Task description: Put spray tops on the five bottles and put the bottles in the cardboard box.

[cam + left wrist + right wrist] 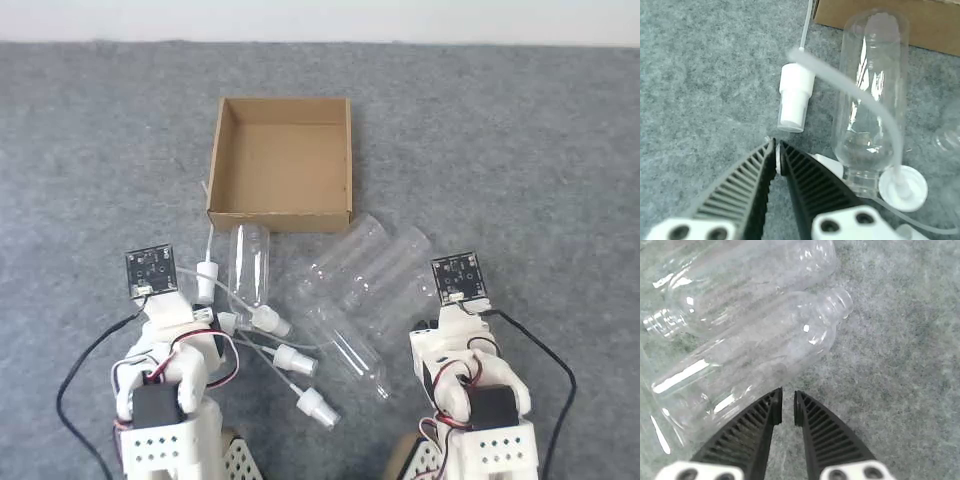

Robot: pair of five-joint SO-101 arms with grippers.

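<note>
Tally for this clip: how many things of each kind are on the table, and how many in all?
clear bottles: 5
white spray tops: 5
cardboard box: 1
Total: 11

The cardboard box sits upright, top open, at the far side. Just before its near wall a clear bottle lies flat, bare neck toward the arms. Four more bottles lie jumbled to the right, and white spray tops lie loose alongside, tubes trailing.
</note>
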